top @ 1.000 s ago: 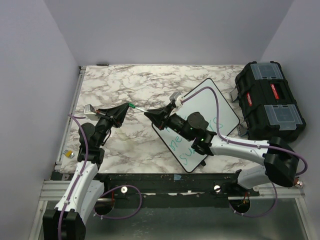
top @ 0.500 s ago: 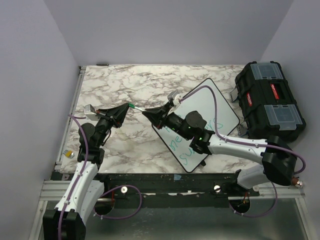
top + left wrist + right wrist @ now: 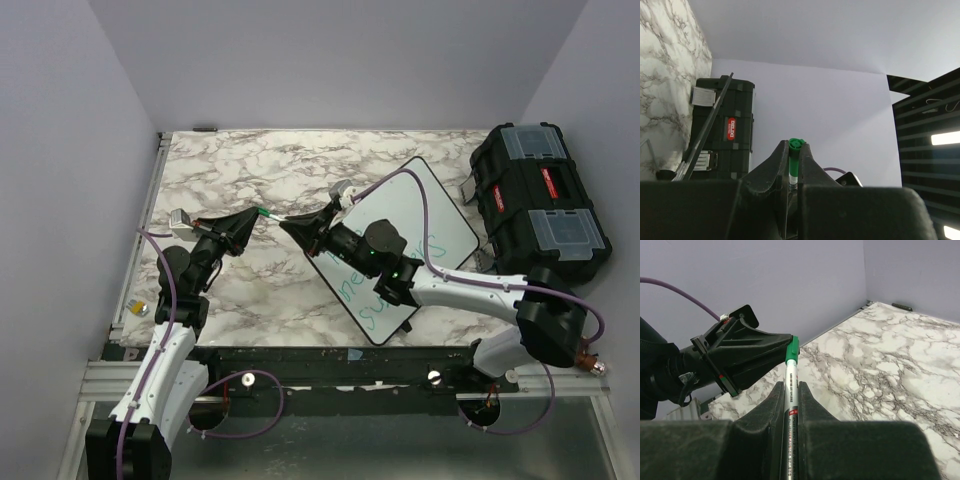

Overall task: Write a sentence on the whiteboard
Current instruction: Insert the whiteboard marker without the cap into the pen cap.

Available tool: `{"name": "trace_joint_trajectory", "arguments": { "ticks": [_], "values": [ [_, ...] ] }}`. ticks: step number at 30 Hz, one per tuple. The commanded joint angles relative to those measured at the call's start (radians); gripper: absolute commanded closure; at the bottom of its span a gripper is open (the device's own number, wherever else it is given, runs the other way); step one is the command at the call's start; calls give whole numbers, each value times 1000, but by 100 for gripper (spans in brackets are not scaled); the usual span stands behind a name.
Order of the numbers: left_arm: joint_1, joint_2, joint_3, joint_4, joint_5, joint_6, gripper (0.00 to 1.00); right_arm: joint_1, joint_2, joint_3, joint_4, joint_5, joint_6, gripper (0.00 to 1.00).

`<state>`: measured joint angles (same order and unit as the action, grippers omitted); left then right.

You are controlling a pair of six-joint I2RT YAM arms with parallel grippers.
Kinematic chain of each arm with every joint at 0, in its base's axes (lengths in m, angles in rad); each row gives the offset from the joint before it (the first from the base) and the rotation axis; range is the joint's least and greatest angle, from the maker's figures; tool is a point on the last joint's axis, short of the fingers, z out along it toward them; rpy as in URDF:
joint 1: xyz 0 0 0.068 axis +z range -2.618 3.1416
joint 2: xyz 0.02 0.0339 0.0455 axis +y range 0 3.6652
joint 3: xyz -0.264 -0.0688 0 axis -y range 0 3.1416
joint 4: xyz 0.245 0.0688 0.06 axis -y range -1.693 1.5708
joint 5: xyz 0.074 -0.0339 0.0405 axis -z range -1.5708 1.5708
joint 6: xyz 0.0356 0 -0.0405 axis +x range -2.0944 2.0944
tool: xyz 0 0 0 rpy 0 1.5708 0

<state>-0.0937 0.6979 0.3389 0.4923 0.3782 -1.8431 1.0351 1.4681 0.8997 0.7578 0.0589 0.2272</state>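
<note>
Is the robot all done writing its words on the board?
Nearly. The green sentence is on the whiteboard, so the writing looks done. Now the right hand holds the marker and the left hand pinches its green cap, tip to tip above the table. Probably left: close the cap and put the marker down.

Glossy white, black-framed rectangular whiteboard (image 3: 400, 205) bearing a green-teal handwritten sentence (image 3: 368, 312).
It stands propped up at a slant and turned diagonally on the marble tabletop (image 3: 250, 180); the small stacked words sit toward its near corner, partly hidden.
</note>
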Motion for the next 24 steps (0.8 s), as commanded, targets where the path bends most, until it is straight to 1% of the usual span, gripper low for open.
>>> {"name": "trace_joint_trajectory", "arguments": {
  "ticks": [1,6,9,14,19,24],
  "values": [
    [2,3,8,49,43,9,100,5,28,50,-5,23,-12,99],
    [2,-2,2,71,50,14,100,6,54,79,-18,27,-13,99],
    [1,-10,14,43,59,32,100,5,74,106,-36,-5,-32,99],
    [2,-34,37,-18,78,61,100,6,94,133,-81,-129,-148,99],
    [2,-38,43,-22,108,67,100,6,104,146,-103,-110,-217,99],
    [2,-28,51,-17,155,82,100,8,122,174,-138,-133,-342,99]
  ]
}}
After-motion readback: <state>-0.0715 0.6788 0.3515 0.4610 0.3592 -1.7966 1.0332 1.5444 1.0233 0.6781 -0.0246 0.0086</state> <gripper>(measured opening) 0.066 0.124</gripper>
